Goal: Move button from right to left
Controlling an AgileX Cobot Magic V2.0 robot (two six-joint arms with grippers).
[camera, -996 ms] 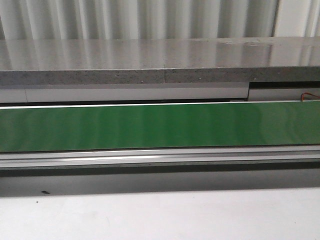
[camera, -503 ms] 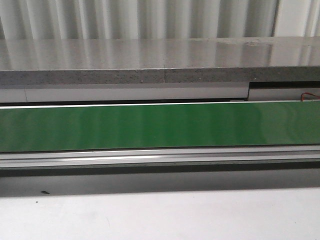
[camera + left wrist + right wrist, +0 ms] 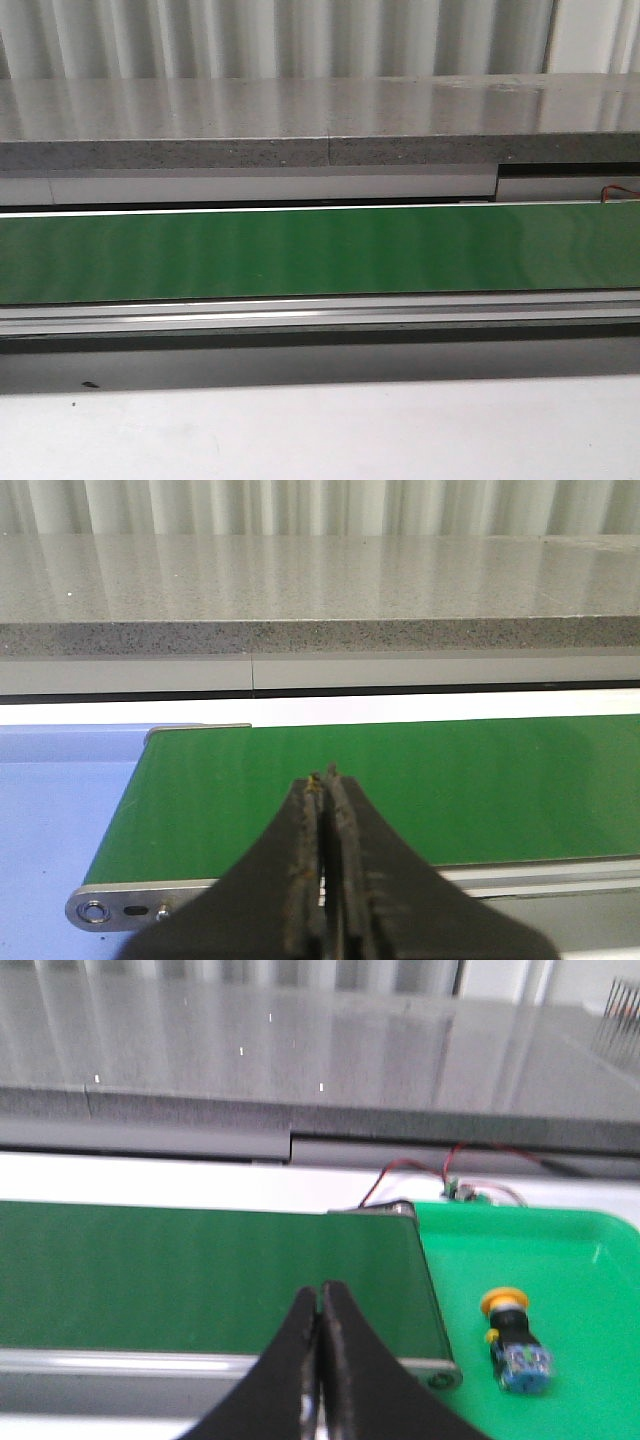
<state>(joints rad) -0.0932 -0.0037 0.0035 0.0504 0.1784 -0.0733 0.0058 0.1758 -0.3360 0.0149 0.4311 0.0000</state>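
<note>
A green conveyor belt [image 3: 320, 252] spans the frame's middle from edge to edge, beneath a grey speckled stone counter [image 3: 320, 125], with red wires [image 3: 622, 191] at far right.

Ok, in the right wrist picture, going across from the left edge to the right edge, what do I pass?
green belt → right gripper, fingers closed together → metal end of the conveyor → button lying on its side in the green tray.
</note>
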